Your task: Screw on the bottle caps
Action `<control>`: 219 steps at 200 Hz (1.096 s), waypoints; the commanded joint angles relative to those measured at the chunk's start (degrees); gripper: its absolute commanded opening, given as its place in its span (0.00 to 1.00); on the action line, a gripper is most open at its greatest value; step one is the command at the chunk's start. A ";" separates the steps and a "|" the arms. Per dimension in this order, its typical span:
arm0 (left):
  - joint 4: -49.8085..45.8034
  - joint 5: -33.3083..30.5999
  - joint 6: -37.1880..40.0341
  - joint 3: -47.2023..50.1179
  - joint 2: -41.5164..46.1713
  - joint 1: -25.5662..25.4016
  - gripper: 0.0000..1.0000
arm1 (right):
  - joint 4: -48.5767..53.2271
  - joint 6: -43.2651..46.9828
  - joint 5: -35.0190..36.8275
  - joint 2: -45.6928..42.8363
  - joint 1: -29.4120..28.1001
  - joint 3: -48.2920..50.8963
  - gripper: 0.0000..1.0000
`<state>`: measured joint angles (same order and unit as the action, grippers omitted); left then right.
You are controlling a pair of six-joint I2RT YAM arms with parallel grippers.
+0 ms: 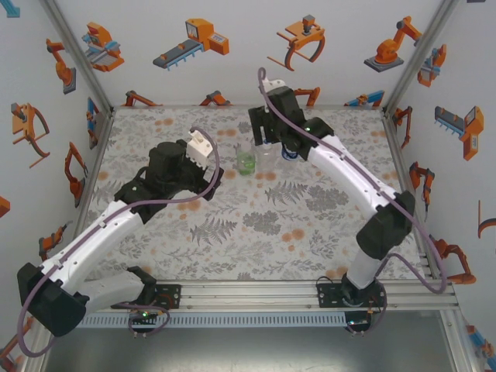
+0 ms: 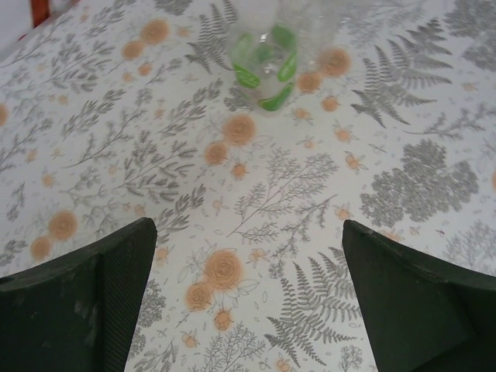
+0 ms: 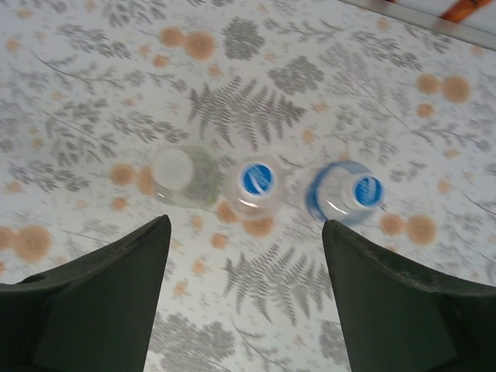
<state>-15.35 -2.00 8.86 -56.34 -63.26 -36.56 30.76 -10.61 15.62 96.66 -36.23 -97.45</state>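
- Right gripper (image 3: 246, 226): jaws apart, nothing between them, hovering above the row of three bottles (image 3: 256, 194) at the far middle of the floral mat (image 3: 248, 101). Risk: the bottles stand just beside one another, so an off-centre descent would knock a neighbour over.
- Left gripper (image 2: 248, 232): jaws wide apart, empty, over bare mat near the green-tinted bottle (image 2: 263, 62). Risk: with no bottle braced, a twist may spin or tip it.
- Caps (image 3: 257, 178): one sits on each bottle mouth; threaded or merely resting, cannot tell. Risk: a tilted cap cross-threads or pops off under a pinch.
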 commanded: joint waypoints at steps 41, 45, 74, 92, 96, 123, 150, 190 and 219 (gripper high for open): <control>13.62 -21.60 -4.04 11.10 -0.15 4.51 0.97 | -10.26 -0.11 5.56 -15.19 8.71 26.29 0.99; 14.59 -21.98 -4.02 12.10 -0.29 5.33 0.97 | -11.50 0.06 5.69 -16.06 9.53 28.11 0.99; 20.37 -23.04 -4.92 17.16 -2.34 11.18 0.97 | -19.44 0.91 8.82 -20.56 15.04 39.40 0.99; 26.79 -22.94 -4.55 21.30 -3.46 13.83 0.97 | -27.11 2.04 8.17 -23.27 18.95 47.82 0.99; 28.40 -22.92 -4.45 22.21 -3.73 14.40 0.97 | -28.81 2.17 7.78 -23.78 19.93 49.56 0.99; 39.67 -21.48 -3.24 28.31 -7.21 18.77 0.97 | -40.28 3.09 5.30 -25.12 25.43 60.08 0.98; 49.77 -16.16 -3.50 32.61 -10.78 22.72 0.97 | -56.32 6.80 2.56 -23.43 28.53 69.88 0.99; 63.06 -10.04 -5.75 36.49 -16.50 28.60 0.97 | -67.21 6.55 0.45 -19.13 31.69 74.16 0.99; 65.16 -2.76 -9.33 36.53 -19.53 33.56 0.97 | -72.93 7.97 -3.27 -16.83 34.20 75.04 0.99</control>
<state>41.85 -12.25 3.38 -20.10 -81.06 -5.93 -30.94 -4.38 16.08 78.48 -4.12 -23.03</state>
